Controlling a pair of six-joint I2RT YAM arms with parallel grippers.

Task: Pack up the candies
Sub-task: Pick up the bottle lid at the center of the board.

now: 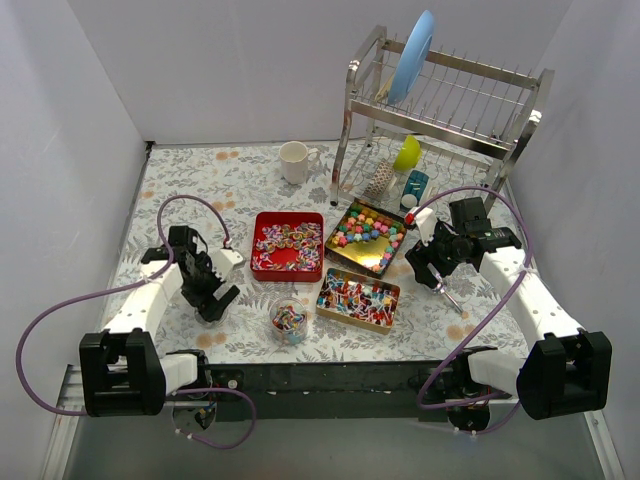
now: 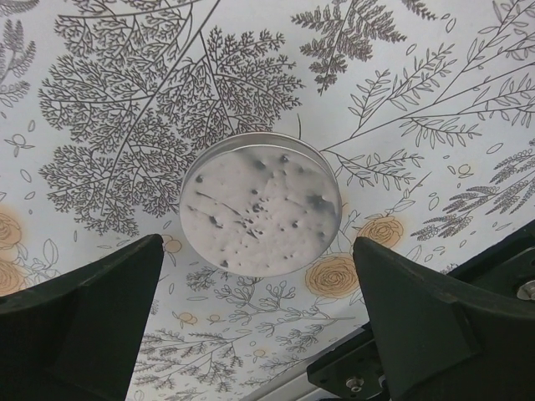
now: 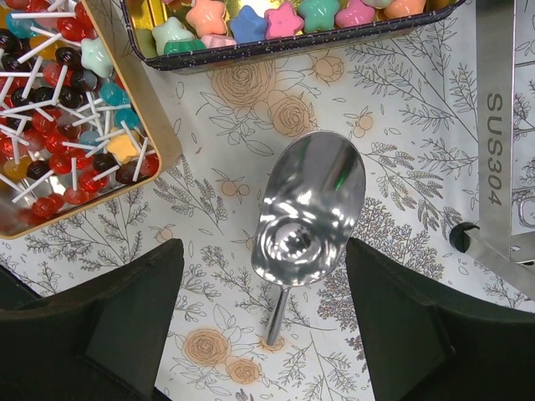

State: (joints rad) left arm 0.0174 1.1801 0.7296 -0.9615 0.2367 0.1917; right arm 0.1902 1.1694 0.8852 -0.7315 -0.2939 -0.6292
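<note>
Both released, left gripper [image 2: 257, 251] hovers over a round silver lid [image 2: 261, 205], right gripper [image 3: 263, 251] over a steel scoop [image 3: 309, 209], candies [image 3: 251, 23] in gold trays [image 3: 163, 138] at eleven o'clock; the slick scoop could skid when pinched.

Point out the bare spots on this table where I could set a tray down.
Bare cloth runs along the far left, between the wall and the white mug, and on between mug and red tray. The middle is crowded: the red tray, star-candy tray, lollipop tray and candy jar sit close together; the scoop and dish rack fill the right.
</note>
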